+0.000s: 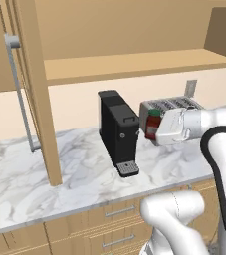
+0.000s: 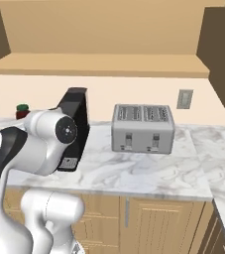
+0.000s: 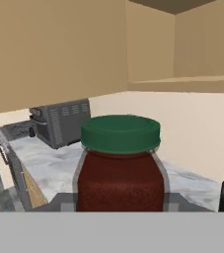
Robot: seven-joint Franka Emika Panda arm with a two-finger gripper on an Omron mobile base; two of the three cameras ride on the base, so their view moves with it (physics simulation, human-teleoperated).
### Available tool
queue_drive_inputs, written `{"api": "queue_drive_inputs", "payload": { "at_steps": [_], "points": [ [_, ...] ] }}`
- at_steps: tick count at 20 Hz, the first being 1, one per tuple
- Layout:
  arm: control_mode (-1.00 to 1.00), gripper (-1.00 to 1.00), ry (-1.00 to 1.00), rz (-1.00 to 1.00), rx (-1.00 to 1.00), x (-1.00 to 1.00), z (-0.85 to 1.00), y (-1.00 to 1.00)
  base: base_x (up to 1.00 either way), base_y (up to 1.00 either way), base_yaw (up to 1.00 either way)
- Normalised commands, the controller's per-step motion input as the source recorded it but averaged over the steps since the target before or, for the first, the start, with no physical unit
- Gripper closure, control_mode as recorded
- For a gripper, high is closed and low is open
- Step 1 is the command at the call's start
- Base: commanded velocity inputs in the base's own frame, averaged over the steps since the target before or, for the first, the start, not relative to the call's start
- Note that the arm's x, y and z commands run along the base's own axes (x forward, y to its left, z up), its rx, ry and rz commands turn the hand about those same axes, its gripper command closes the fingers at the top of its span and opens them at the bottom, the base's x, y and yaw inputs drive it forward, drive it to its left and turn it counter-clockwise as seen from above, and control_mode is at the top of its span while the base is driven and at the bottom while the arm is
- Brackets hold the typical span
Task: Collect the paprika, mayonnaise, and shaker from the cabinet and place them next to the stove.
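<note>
My gripper (image 1: 156, 131) is shut on the paprika (image 1: 153, 124), a small dark red jar with a green cap, and holds it upright above the marble counter, right of the black coffee machine. In the hand view the paprika (image 3: 121, 163) sits close up between the finger tips. From the right base view its green cap (image 2: 22, 108) and the upper part of its red body peek out behind my arm. The cabinet's open door (image 1: 37, 94) with its long grey bar handle (image 1: 18, 89) stands at the left, and its wooden shelf (image 1: 134, 64) runs above. The mayonnaise and the shaker are out of view; the stove shows far off at the left of the hand view.
A black coffee machine (image 1: 118, 132) stands on the marble counter (image 1: 25, 184). A silver toaster (image 2: 142, 128) sits to its right below a wall outlet (image 2: 185, 98). A grey vented appliance (image 3: 61, 121) shows far off in the hand view. Wooden drawers (image 1: 109, 219) line the counter front.
</note>
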Motion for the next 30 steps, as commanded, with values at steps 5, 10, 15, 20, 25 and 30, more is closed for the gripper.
{"api": "queue_drive_inputs", "payload": {
  "at_steps": [5, 10, 15, 20, 25, 30],
  "points": [
    [1.00, 1.00, 0.00, 0.00, 0.00, 0.00, 0.00, 0.00, -0.90, 0.08, 0.02],
    [1.00, 1.00, 0.00, 0.00, 0.00, 0.00, 0.00, 0.00, -1.00, 0.33, 0.08],
    [1.00, 1.00, 0.00, 0.00, 0.00, 0.00, 0.00, 0.00, -0.99, 0.58, 0.05],
    [1.00, 1.00, 0.00, 0.00, 0.00, 0.00, 0.00, 0.00, -0.55, 0.95, 0.03],
    [1.00, 1.00, 0.00, 0.00, 0.00, 0.00, 0.00, 0.00, -0.02, 1.00, 0.00],
    [1.00, 1.00, 0.00, 0.00, 0.00, 0.00, 0.00, 0.00, 0.00, 1.00, 0.00]
  ]
}}
